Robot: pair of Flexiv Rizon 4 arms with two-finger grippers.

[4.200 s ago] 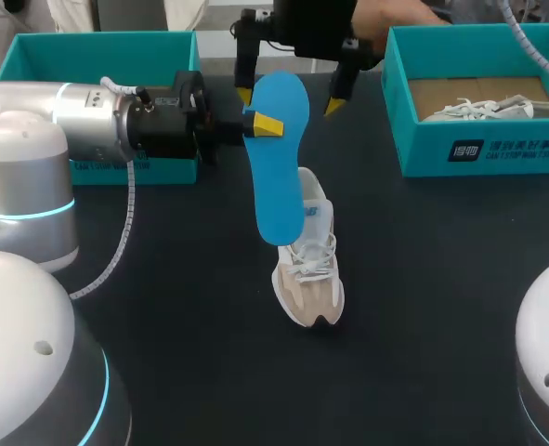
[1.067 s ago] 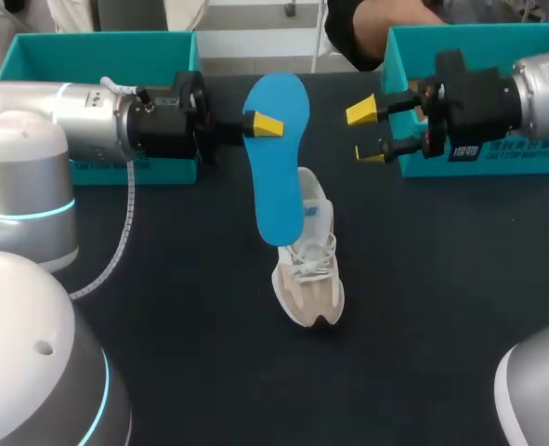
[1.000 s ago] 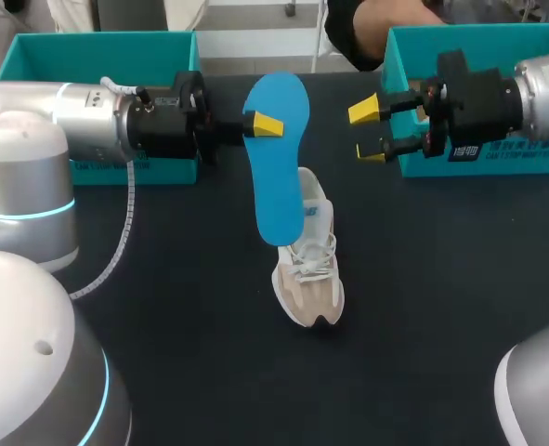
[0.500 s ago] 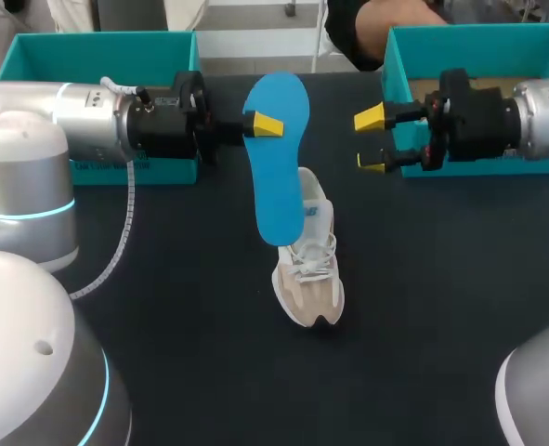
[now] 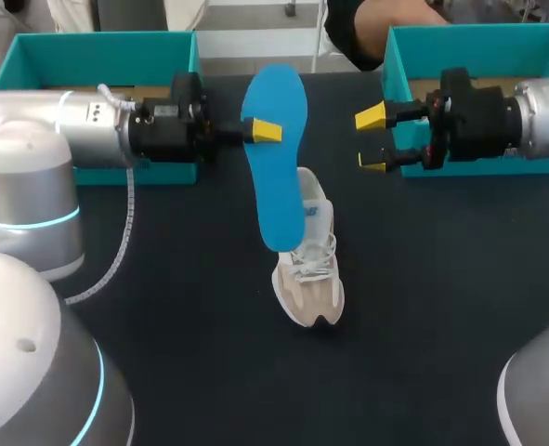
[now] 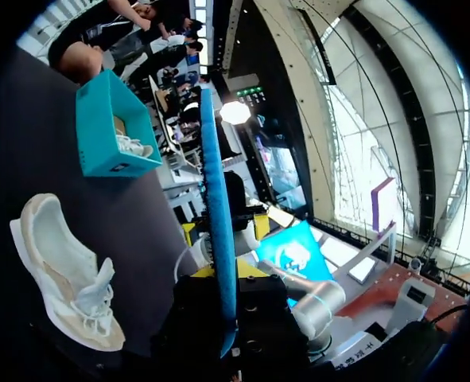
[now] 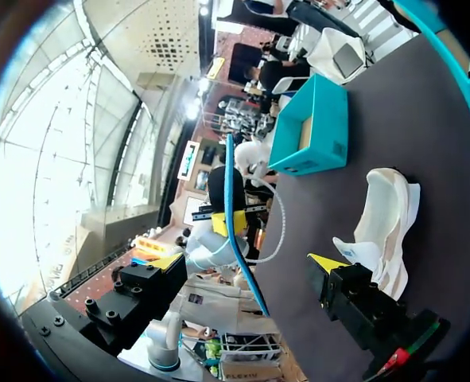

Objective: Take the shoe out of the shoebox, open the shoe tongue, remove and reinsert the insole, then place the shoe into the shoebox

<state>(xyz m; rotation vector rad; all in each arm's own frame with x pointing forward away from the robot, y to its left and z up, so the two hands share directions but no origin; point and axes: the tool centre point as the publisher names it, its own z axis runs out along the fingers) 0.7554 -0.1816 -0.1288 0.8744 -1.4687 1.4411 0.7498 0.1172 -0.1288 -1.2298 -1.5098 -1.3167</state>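
Left jaws clamped on blue insole (image 5: 276, 177) near top; insole upright over shoe (image 5: 309, 274) on bench (image 5: 423, 307). Right jaws parted, empty, apart from insole, by shoebox (image 5: 497, 51)

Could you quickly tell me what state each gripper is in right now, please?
Left gripper: shut on the insole.
Right gripper: open, empty.

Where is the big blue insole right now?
In the head view, the blue insole is held upright mid-table by the left gripper, close to the shoe.
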